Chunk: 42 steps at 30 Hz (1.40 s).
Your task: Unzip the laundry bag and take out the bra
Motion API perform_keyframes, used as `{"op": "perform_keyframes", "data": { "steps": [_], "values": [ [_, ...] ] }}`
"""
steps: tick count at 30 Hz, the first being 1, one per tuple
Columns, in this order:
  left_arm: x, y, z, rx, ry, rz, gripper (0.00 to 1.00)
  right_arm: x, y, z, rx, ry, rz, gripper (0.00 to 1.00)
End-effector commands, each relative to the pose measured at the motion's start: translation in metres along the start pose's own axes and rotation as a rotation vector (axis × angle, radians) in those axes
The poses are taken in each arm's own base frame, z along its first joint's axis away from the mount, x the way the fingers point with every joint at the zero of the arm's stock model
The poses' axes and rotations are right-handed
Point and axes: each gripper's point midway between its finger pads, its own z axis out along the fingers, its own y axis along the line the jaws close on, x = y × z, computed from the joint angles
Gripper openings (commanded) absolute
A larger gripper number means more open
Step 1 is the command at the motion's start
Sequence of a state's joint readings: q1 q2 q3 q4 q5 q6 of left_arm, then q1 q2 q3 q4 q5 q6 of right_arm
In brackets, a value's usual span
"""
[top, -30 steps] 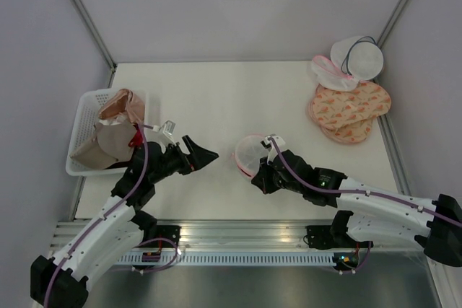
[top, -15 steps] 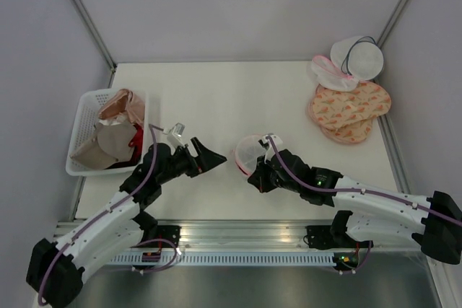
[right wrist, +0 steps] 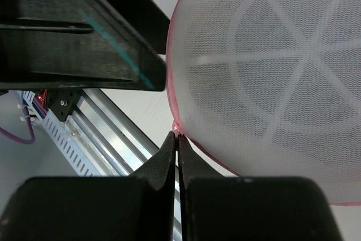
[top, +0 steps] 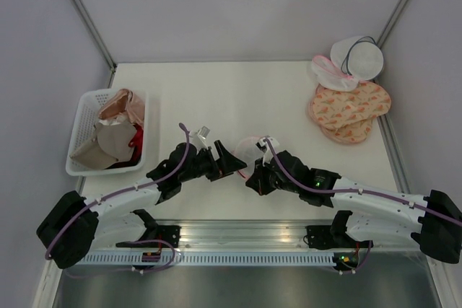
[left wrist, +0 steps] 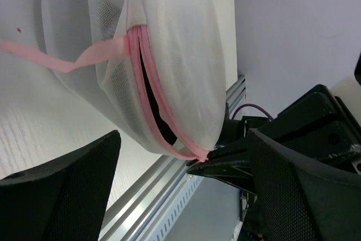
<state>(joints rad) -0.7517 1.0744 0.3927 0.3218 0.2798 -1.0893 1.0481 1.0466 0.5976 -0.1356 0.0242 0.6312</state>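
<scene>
1. Right gripper: the two fingers were pressed together, tip to tip. The tips pinched the pink trim at the near lower edge of the laundry bag.

2. Left gripper: the jaws stood wide apart. They faced the bag from its left side, just beside it, and no contact was visible. In the left wrist view one finger sat at each side of the frame, with the bag's lower end between and beyond them.

3. Laundry bag: it had its round face turned up, near the front centre, between the two grippers. A dark slit showed between the two pink trim lines in the left wrist view. Whether the dark material inside was the bra could not be told.

4. Left, mid-table: a white basket held beige, pink and red garments.

5. Far right corner: peach patterned bags lay flat, with a white round bag behind them.
</scene>
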Motion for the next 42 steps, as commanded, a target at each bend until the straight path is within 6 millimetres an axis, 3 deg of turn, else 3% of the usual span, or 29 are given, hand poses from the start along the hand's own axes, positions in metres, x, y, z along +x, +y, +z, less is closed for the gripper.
{"op": "perform_keyframes", "data": {
  "steps": [1,3,4,6,7,9,10,14,19,24,28,31,35,38,42],
  "values": [
    [-0.018,-0.021,0.012,0.049,-0.078,-0.035,0.94,-0.011,0.011,-0.003,-0.054,-0.043,-0.026,0.00],
    [-0.020,-0.017,0.017,0.041,-0.090,-0.039,0.86,-0.010,0.010,-0.004,-0.055,-0.044,-0.026,0.00],
    [-0.020,-0.016,0.018,0.039,-0.090,-0.042,0.75,-0.012,0.011,-0.007,-0.060,-0.051,-0.025,0.00],
    [-0.021,-0.015,0.018,0.039,-0.100,-0.043,0.63,-0.012,0.011,-0.011,-0.059,-0.056,-0.028,0.00],
    [-0.022,-0.015,0.018,0.036,-0.104,-0.044,0.50,-0.012,0.009,-0.011,-0.054,-0.059,-0.028,0.00],
    [-0.025,-0.012,0.017,0.018,-0.121,-0.041,0.38,-0.011,0.006,-0.013,-0.042,-0.060,-0.029,0.01],
    [-0.026,-0.014,0.015,0.017,-0.128,-0.035,0.26,-0.010,0.006,-0.014,-0.042,-0.057,-0.029,0.00],
    [-0.034,-0.011,0.009,-0.015,-0.169,-0.026,0.04,-0.005,0.000,-0.015,-0.017,-0.041,-0.030,0.00],
    [-0.041,-0.007,0.002,-0.052,-0.185,0.013,0.02,0.005,-0.015,-0.018,0.050,-0.007,-0.035,0.01],
    [-0.052,-0.009,-0.009,-0.050,-0.166,0.081,0.02,0.010,-0.064,-0.037,0.318,0.012,-0.025,0.00],
    [-0.053,-0.005,-0.013,-0.048,-0.097,0.169,0.02,-0.012,-0.103,-0.061,0.579,-0.086,-0.034,0.00],
    [-0.044,-0.010,-0.012,-0.020,-0.009,0.240,0.02,-0.031,-0.120,-0.071,0.707,-0.159,-0.047,0.00],
    [-0.029,-0.015,-0.011,0.010,0.137,0.319,0.02,-0.045,-0.130,-0.065,0.752,-0.178,-0.042,0.00],
    [-0.027,-0.012,-0.010,-0.002,0.194,0.362,0.02,-0.052,-0.126,-0.057,0.725,-0.190,-0.035,0.00],
    [-0.055,-0.004,-0.001,-0.099,0.120,0.407,0.02,-0.047,-0.126,-0.050,0.714,-0.170,-0.040,0.01]
  ]
}}
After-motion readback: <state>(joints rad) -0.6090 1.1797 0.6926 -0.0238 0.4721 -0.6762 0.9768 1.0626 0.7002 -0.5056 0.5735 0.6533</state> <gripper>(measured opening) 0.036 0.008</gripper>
